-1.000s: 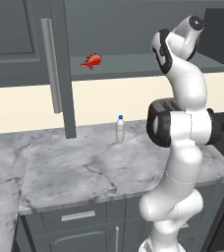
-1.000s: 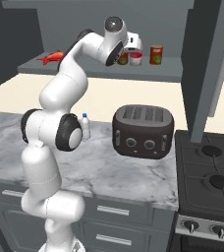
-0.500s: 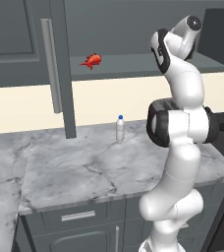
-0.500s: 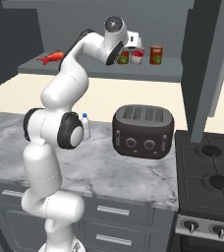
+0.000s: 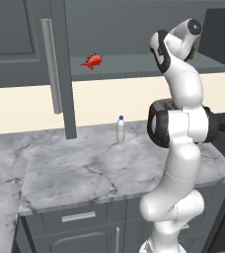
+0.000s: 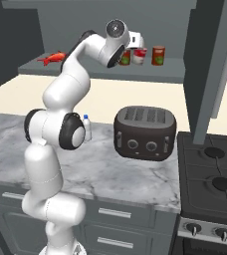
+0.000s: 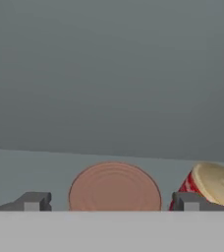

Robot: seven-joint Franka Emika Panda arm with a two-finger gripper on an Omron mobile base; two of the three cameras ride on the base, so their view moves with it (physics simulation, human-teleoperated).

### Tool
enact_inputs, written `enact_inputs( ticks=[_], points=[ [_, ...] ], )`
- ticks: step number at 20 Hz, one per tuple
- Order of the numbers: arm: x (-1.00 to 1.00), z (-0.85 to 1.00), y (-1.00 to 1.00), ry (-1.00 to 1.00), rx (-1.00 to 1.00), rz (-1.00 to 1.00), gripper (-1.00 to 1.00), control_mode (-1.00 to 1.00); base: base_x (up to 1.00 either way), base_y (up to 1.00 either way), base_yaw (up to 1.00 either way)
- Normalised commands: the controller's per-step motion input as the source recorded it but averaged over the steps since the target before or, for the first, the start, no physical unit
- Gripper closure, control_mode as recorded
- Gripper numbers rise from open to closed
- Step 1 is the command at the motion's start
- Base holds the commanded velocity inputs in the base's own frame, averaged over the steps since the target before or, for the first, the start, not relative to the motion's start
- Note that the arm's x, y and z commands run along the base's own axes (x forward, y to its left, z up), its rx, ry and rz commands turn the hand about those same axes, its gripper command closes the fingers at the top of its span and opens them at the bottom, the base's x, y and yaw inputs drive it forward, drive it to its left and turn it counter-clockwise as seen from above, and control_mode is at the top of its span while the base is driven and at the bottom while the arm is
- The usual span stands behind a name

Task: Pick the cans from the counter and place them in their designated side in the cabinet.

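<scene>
The dark red can and the cream-white can stand side by side on the cabinet shelf, top centre of the right base view. An orange-red can stands just right. The hand view shows the gripper released, fingertips spread either side of a round can top. The left base view shows a bottle on the counter.
</scene>
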Motion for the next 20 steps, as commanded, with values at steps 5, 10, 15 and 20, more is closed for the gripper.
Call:
enact_inputs(
  ticks=[5, 10, 15, 20],
  points=[
    [-0.04, 0.14, 0.0, -0.07, 0.0, 0.03, -1.0, -1.0, 0.0, 0.0, 0.0],
    [-0.09, 0.19, 0.0, -0.07, 0.0, 0.04, -1.0, -1.0, 0.0, 0.0, 0.0],
    [-0.17, 0.11, 0.0, -0.08, 0.0, 0.04, -1.0, -1.0, 0.0, 0.0, 0.0],
    [-0.21, 0.08, 0.0, -0.09, 0.0, 0.04, -1.0, -1.0, 0.0, 0.0, 0.0]
  ],
)
